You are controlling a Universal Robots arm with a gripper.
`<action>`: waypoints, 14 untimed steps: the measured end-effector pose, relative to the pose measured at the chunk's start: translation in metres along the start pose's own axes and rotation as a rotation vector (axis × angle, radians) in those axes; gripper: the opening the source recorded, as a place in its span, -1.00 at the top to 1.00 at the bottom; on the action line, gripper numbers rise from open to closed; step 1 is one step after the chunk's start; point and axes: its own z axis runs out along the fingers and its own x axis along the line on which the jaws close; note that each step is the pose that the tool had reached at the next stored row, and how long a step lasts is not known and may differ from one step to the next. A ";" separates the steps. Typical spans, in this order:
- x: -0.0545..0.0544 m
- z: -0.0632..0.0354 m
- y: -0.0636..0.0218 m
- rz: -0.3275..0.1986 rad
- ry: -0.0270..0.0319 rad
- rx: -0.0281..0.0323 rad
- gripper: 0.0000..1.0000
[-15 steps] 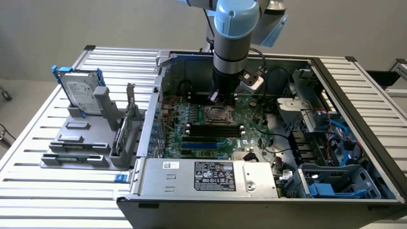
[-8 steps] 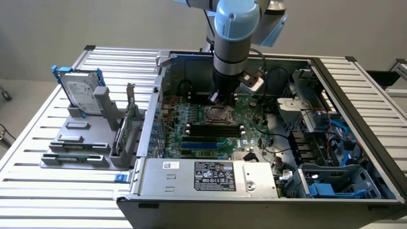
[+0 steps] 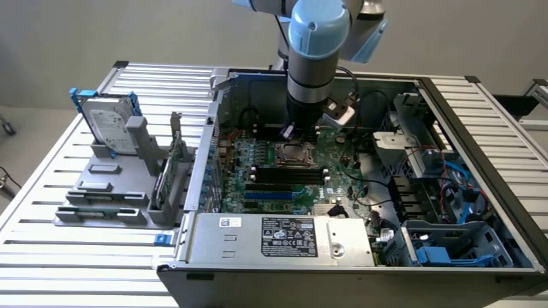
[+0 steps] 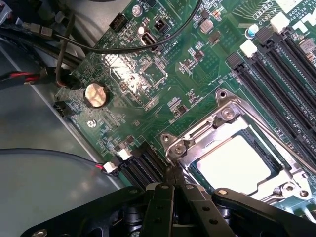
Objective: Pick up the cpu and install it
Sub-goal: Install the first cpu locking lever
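Silver cpu (image 4: pixel 236 165) sits inside the metal socket frame (image 4: pixel 223 114) on my motherboard (image 4: pixel 148 74); my gripper (image 4: pixel 174 190) hovers pressed together at the frame's edge, black cables (image 4: pixel 94 47) nearby.

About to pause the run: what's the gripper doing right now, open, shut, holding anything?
Gripper: shut, nothing visibly held, just above the socket frame; the cpu sits in the socket.
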 end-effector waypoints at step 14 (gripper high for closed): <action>-0.007 -0.0292 0.0087 0.056 -0.0138 0.0195 0.79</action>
